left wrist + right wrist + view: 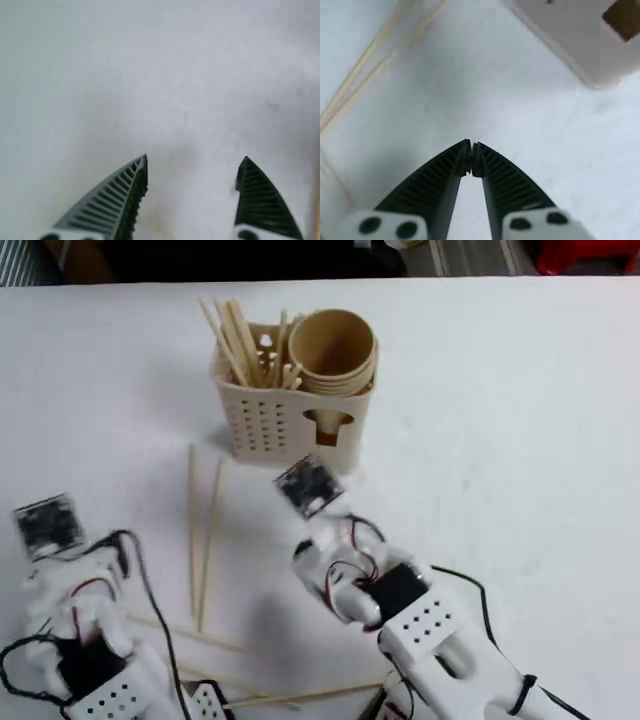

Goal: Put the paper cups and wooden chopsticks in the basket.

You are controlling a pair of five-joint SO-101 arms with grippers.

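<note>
A cream slotted basket stands at the back middle of the table. Several wooden chopsticks stand in one compartment and stacked paper cups in the other. Two loose chopsticks lie side by side in front of the basket, and more chopsticks lie by the front edge. My right gripper is shut on nothing, low over the table, with the basket's corner ahead and the loose pair off to one side. My left gripper is open over bare white table.
The right arm sits just in front of the basket, the left arm at the front left corner with cables trailing. White table extends wide to the right of the basket.
</note>
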